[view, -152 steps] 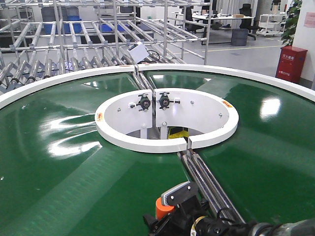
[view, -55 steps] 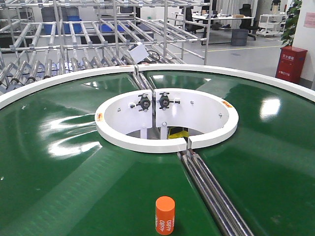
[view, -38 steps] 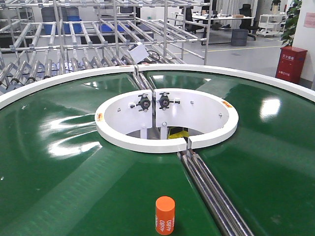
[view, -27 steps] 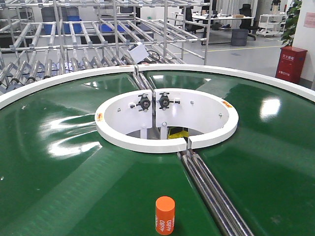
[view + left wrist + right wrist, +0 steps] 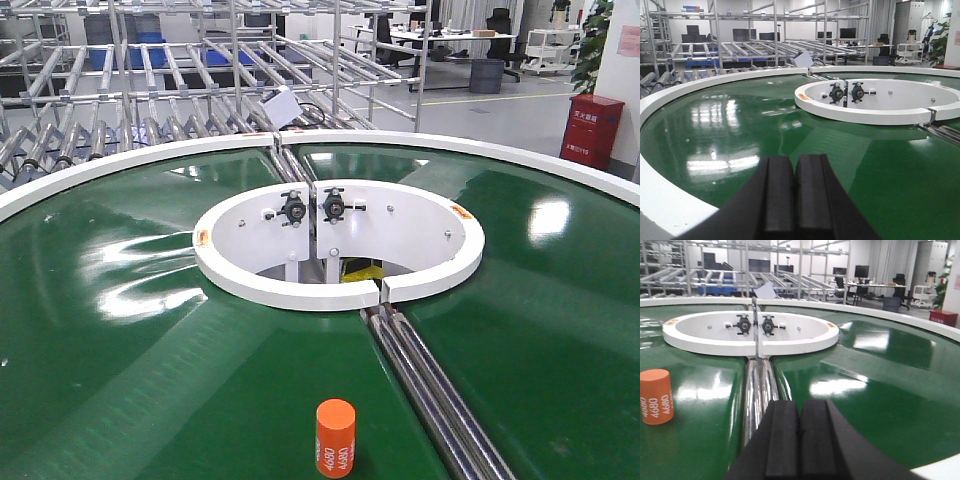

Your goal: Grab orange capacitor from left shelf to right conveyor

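Standing upright on the green conveyor belt (image 5: 150, 380), the orange capacitor (image 5: 656, 396) sits ahead and left of the right gripper (image 5: 800, 437), just beside the roller seam (image 5: 758, 385). Both right and left gripper (image 5: 794, 192) fingers are clenched, empty; delivery looks complete.

Open glossy green conveyor belt (image 5: 150, 330) surrounds the upright orange capacitor cylinder (image 5: 336, 437), with metal roller seam (image 5: 425, 385) just right.
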